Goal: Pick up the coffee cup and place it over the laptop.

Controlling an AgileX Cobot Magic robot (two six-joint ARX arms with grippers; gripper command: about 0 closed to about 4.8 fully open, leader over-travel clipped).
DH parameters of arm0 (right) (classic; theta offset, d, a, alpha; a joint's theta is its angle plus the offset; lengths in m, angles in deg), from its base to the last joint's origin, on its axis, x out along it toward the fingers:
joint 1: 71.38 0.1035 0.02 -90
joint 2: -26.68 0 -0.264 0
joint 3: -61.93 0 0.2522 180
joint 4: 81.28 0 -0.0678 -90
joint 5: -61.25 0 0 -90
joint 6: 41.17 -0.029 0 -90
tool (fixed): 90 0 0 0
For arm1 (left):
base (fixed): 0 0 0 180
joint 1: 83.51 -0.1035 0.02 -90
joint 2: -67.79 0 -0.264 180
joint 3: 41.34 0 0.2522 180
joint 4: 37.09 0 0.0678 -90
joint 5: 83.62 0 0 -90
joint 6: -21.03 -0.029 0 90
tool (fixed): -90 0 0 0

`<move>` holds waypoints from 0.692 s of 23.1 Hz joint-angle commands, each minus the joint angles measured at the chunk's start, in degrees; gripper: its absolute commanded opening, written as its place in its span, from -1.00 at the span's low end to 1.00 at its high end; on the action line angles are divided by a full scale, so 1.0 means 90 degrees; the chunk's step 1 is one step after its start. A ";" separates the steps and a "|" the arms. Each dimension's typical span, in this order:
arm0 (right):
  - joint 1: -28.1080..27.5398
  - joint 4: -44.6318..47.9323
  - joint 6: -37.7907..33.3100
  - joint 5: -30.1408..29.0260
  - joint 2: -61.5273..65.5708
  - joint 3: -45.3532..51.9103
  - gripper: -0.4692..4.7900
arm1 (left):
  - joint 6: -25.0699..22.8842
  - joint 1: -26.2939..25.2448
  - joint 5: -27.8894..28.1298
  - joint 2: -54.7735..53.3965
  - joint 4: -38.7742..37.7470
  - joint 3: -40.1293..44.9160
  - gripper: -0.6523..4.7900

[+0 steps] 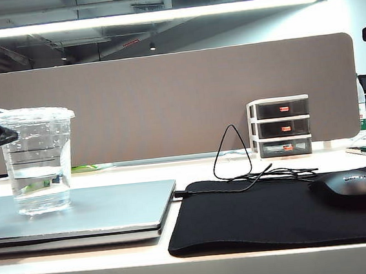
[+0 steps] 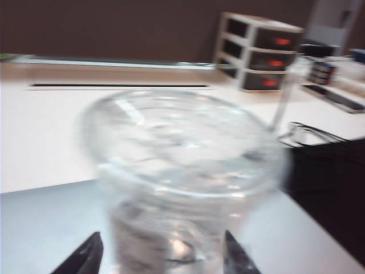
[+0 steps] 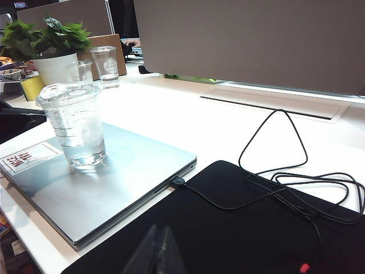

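On the closed silver laptop [image 1: 80, 215], toward nine o'clock in the exterior view, stands the lidded coffee cup [image 1: 37, 161], so placement looks done; only letting go remains. Left pincer [image 2: 159, 257] straddles its base, grip uncertain. Right pincer [image 3: 157, 254] hovers clenched above the mouse pad [image 3: 245, 240]. A sticker [image 3: 28, 157] on the laptop is unreadable.

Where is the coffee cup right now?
In the exterior view the coffee cup stands upright at left on the closed laptop, between the left gripper's fingers.
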 commanded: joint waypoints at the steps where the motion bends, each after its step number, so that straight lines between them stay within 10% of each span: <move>1: 0.0000 0.0092 -0.0019 0.0012 0.0007 -0.0044 -0.83 | -0.0083 -0.0017 0.0391 0.0024 0.0100 -0.0015 0.21; 10: 0.0000 0.0090 -0.0012 0.0185 0.0007 -0.0041 -0.83 | -0.0534 -0.0017 0.1360 0.0024 0.0537 -0.0015 0.19; 16: 0.0000 0.0121 0.0022 0.0692 0.0007 -0.0044 -0.83 | -0.0602 -0.0017 0.1552 0.0024 0.0629 -0.0015 -0.61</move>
